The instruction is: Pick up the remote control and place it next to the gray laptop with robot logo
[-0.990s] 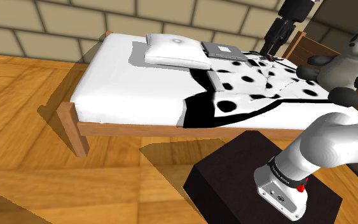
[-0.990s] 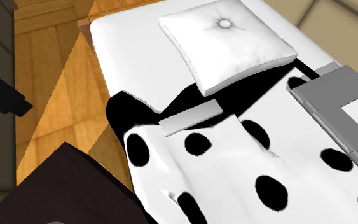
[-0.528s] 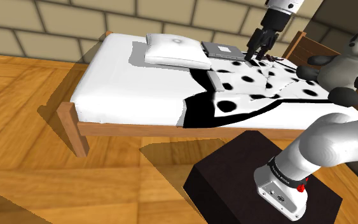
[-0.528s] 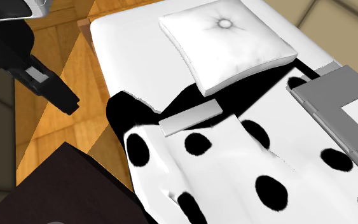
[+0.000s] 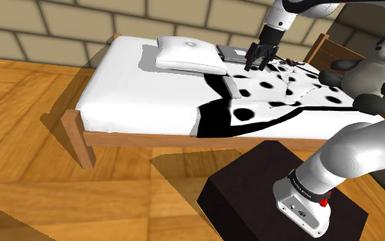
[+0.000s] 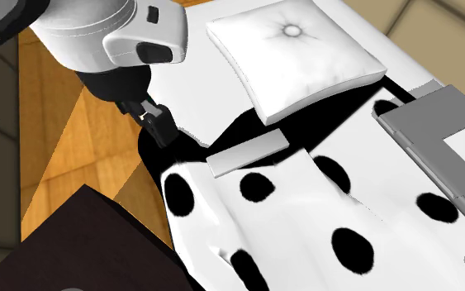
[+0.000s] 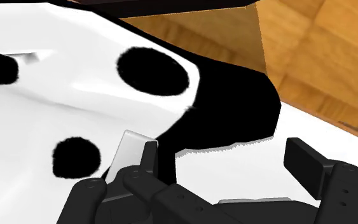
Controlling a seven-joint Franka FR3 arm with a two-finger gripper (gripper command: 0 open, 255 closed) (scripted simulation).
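Nothing is picked up yet. My gripper (image 5: 258,61) hangs near the remote, fingers spread and empty. The remote (image 5: 230,85) lies apart from the laptop on the spotted blanket (image 5: 300,92). Grasp, carry and placement all remain.

The white arm (image 5: 359,149) rises from the shoulder view's lower right, leaves past the right edge and re-enters at the upper right, its wrist angling the black gripper (image 5: 256,65) steeply down and toward that view's left, with the fingers (image 7: 308,162) standing well apart.
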